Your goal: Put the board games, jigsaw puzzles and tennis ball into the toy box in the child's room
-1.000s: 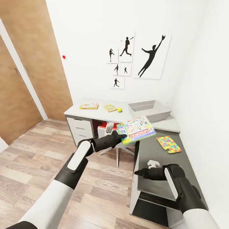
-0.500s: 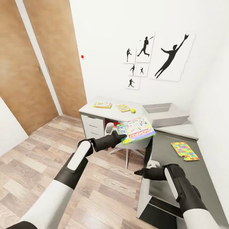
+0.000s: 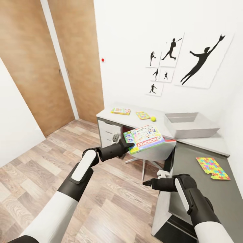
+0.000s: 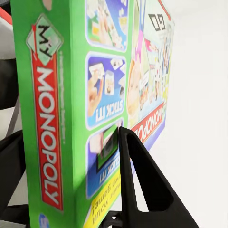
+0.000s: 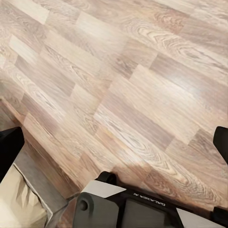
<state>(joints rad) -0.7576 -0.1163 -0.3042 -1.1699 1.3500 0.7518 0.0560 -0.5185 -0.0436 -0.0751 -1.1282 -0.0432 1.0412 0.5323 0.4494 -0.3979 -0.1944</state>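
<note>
One board game, the Monopoly box point(image 3: 144, 138), is clamped in my left gripper point(image 3: 127, 146) by its near short edge and held roughly flat in the air, in front of the table point(image 3: 206, 143) and above the chair point(image 3: 153, 153). In the left wrist view one black finger point(image 4: 142, 185) lies against the printed face of the box point(image 4: 95, 109).

My right gripper point(image 3: 147, 184) carries nothing and sits low beside the dark grey section of the table; its two fingertips show at opposite edges of the right wrist view, so it's spread apart over the wood floor point(image 5: 123, 90).

On the pale table top: the toy box point(image 3: 190, 125) toward the right, well apart from the held box. Left of it the tennis ball point(image 3: 153, 118), just beside a jigsaw puzzle point(image 3: 143, 115). Further left, near the table's end, a flat colourful box point(image 3: 120, 111); can't read its print. The second jigsaw puzzle point(image 3: 212, 168) lies flat on the dark grey section.

Black silhouette posters point(image 3: 201, 61) on the white wall above the table; wooden doors point(image 3: 50, 64) to the left.
</note>
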